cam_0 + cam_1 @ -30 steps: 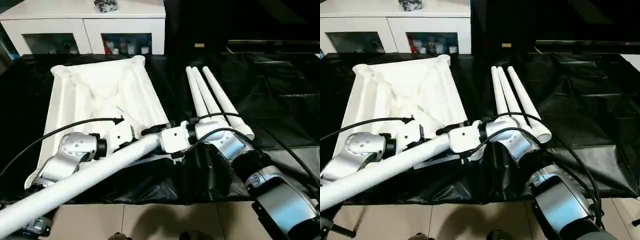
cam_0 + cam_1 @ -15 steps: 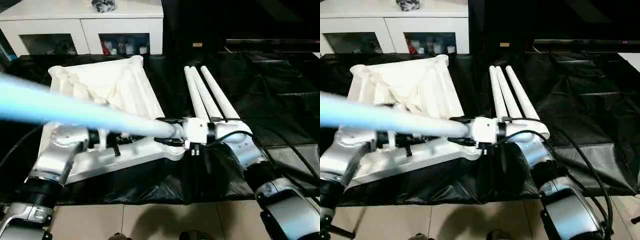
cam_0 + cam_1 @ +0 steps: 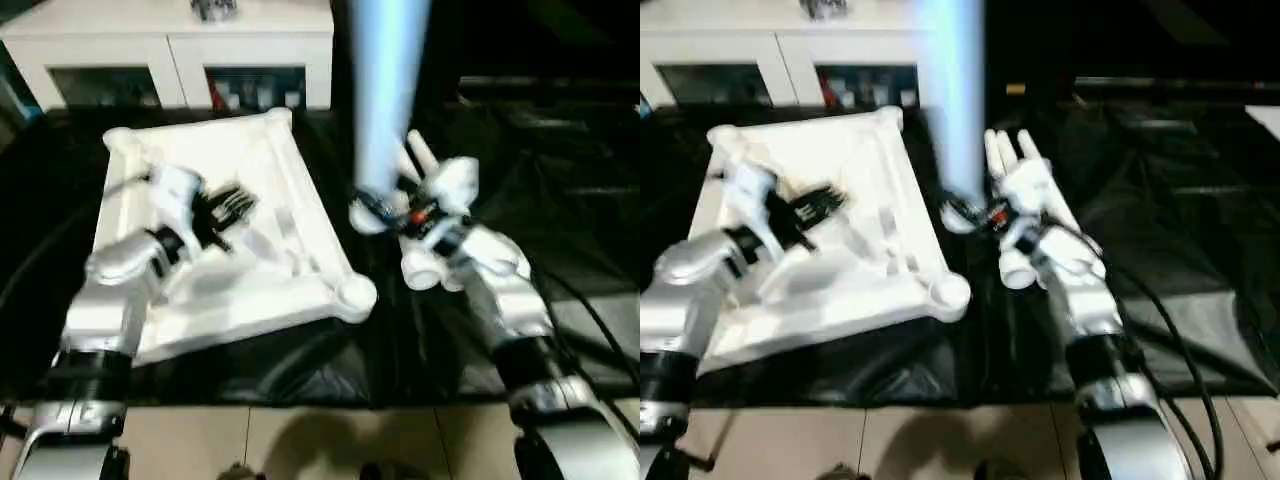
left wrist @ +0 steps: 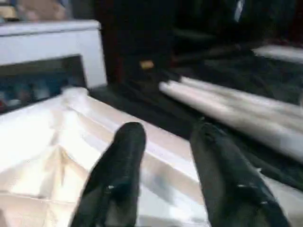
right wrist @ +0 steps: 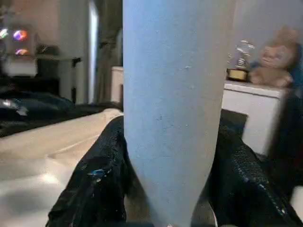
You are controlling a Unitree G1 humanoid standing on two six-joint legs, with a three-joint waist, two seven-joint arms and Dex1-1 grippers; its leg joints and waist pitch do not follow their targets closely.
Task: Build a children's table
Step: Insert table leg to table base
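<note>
Upright leg [image 5: 177, 109] — right hand's [image 5: 165, 189] clamp.

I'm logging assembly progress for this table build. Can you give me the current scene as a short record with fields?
held leg: upright, clamped between the right claw fingers, leg
left claw: open, empty, over the tabletop
tabletop: ribbed underside up on black sheet
near-right corner socket: empty
spare legs: lying right of the tabletop
legs fitted: none visible

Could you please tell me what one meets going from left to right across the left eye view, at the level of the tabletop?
Left gripper over the tabletop → near corner socket → upright leg in the right gripper → legs lying on the black sheet.
</note>
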